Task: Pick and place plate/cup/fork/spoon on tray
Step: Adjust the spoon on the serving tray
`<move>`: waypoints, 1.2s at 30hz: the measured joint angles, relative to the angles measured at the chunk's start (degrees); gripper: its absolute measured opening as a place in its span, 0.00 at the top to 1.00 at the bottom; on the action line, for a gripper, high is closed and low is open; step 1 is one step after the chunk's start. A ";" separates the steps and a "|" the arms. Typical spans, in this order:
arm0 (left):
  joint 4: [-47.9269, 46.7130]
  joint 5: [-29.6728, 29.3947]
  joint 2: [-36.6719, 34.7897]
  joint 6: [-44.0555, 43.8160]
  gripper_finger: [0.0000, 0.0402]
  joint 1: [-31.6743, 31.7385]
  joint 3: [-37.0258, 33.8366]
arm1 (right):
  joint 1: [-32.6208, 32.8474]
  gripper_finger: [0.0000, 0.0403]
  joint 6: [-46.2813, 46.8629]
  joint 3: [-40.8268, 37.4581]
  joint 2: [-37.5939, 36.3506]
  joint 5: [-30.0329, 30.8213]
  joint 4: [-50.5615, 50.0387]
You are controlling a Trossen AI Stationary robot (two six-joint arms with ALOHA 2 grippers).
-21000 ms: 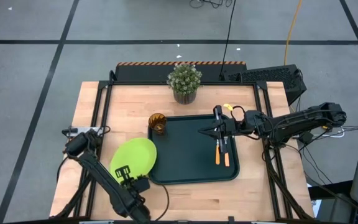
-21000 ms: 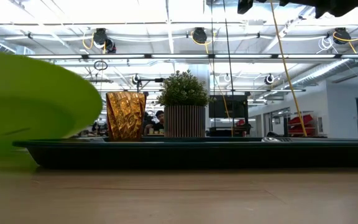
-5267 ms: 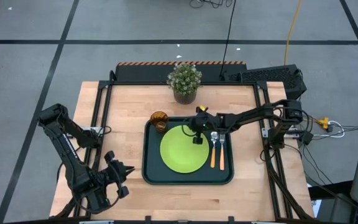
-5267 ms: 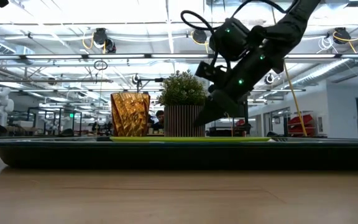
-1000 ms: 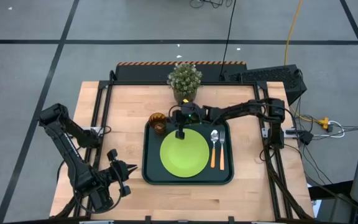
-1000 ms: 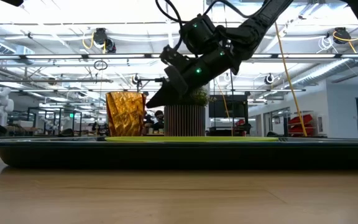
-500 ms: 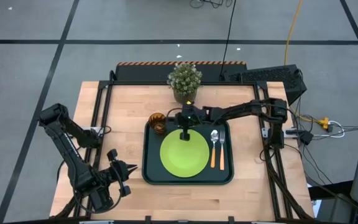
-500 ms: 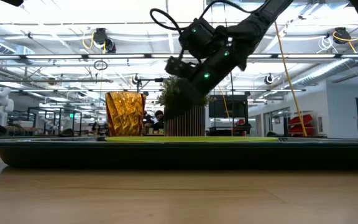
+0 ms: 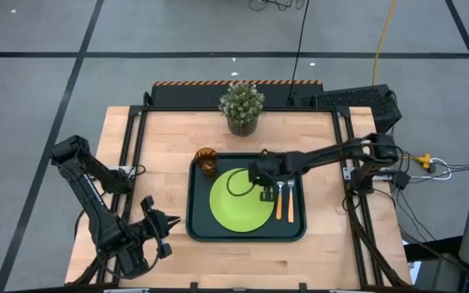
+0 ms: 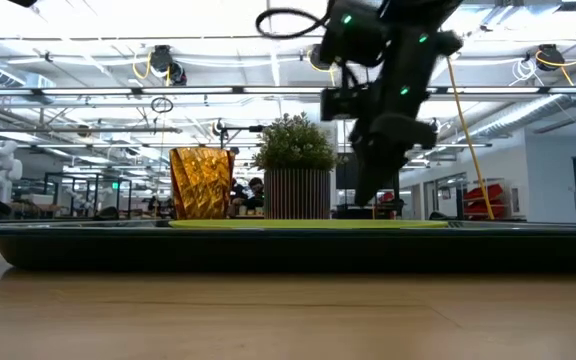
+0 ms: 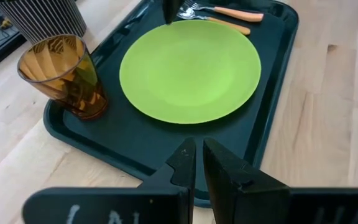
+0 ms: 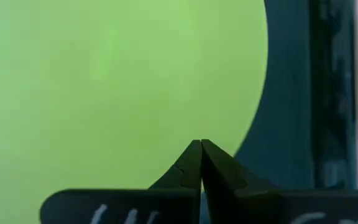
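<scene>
The dark tray (image 9: 194, 228) lies mid-table. On it rest the lime-green plate (image 9: 234, 207), the amber cup (image 9: 208, 160) upright in its far left corner, and the spoon (image 9: 279, 205) and fork (image 9: 291, 205) side by side along its right side. My right gripper (image 9: 265, 194) is shut and points steeply down over the plate's right part (image 12: 104, 93). In the low view its tips (image 10: 363, 203) stand a little above the plate. My left gripper (image 11: 199, 155) waits off the tray's near left corner, a narrow slit between its fingers, holding nothing.
A potted plant (image 9: 241, 107) stands at the table's far edge behind the tray. A cable loops from the right arm over the plate (image 9: 236, 181). Bare wood lies left of the tray (image 9: 149, 163) and along the near edge.
My right gripper has swung from beside the cup toward the table's right and near edges, across the plate to its right part. It has tipped from a shallow slant to pointing steeply down and has stayed shut. The things on the tray have not moved.
</scene>
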 joint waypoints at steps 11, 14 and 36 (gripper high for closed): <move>0.19 0.00 0.02 -0.13 0.91 -0.15 0.00 | -4.25 1.00 -1.79 -11.43 -11.41 3.88 1.90; 0.19 -0.01 0.02 -0.11 0.91 -0.15 0.00 | -7.62 1.00 -3.92 -14.90 -13.50 3.64 3.52; 0.14 -0.01 0.02 0.07 0.91 -0.11 0.00 | -12.37 1.00 -5.13 -20.45 -13.94 0.39 2.49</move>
